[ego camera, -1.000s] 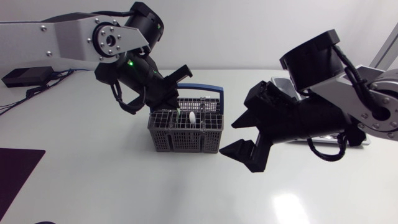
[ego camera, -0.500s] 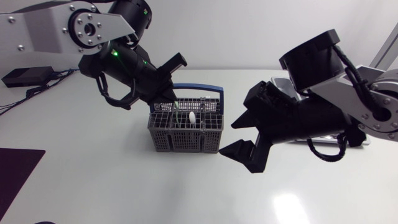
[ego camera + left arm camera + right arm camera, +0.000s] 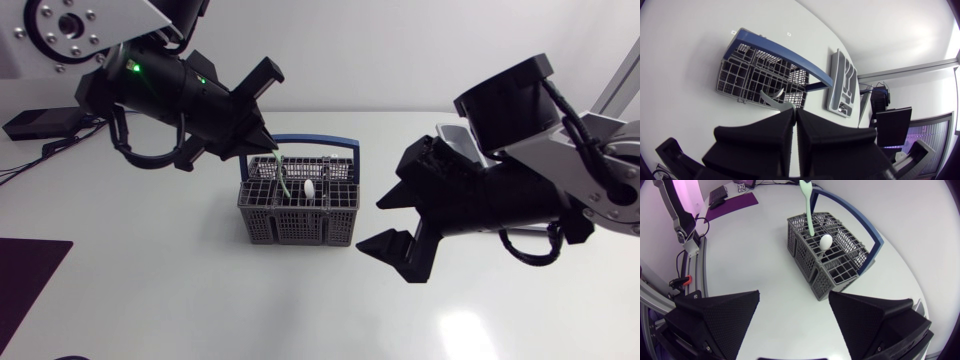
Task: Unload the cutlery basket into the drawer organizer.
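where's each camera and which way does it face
head: above the table, facing down on the grey mesh cutlery basket with blue handle; left arm, right arm show
left wrist: on left arm, facing down past left tool at basket and grey drawer organizer
right wrist: on right arm, facing the basket past open right tool
shared: all see the basket

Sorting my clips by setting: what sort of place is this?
Probably a robotics lab bench, not a kitchen: over a white table, a robot's left gripper shut on a green utensil being lifted out of the cutlery basket, right gripper open, drawer organizer lying loose on it.
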Robot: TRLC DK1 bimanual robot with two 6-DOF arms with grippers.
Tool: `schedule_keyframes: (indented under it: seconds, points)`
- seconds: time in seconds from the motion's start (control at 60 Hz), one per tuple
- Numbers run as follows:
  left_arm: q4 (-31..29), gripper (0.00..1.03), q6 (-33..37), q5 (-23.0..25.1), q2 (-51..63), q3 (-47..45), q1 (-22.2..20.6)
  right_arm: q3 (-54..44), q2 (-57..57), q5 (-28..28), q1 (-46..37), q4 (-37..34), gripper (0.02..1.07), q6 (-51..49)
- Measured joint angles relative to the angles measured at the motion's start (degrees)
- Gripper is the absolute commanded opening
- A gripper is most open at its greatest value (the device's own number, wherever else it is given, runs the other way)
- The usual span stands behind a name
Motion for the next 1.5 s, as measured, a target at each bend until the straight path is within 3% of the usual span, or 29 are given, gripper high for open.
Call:
schedule_keyframes:
  seconds: [0.2, 0.533, 0.817, 0.95, 1.2, 1.5]
  points:
    - [0.4, 0.04, -0.9, 3.3, -3.9, -1.3, -0.1, -2.6, -3.6, 3.2, 1.4, 3.4, 1.02, 0.0]
    - [4.6, 0.04, -3.0, 15.5, -5.1, -4.1, -1.5, -5.3, -5.8, 13.3, 9.7, 12.1, 0.97, 0.0]
    - [8.1, 0.04, -3.0, 16.7, -3.9, -4.9, -5.7, -5.3, -5.7, 13.6, 10.3, 17.4, 0.86, 0.0]
    - [8.6, 0.04, -3.1, 17.8, -3.5, -4.9, -6.4, -5.3, -4.8, 13.6, 10.3, 19.5, 0.75, 0.0]
    - [8.6, 0.04, -3.2, 18.6, -3.5, -4.9, -6.7, -5.4, -3.1, 13.6, 10.3, 22.6, 0.45, -0.1]
    - [8.7, 0.04, -3.2, 19.5, -3.5, -5.2, -6.7, -5.7, -1.9, 13.9, 10.3, 24.1, 0.24, -0.2]
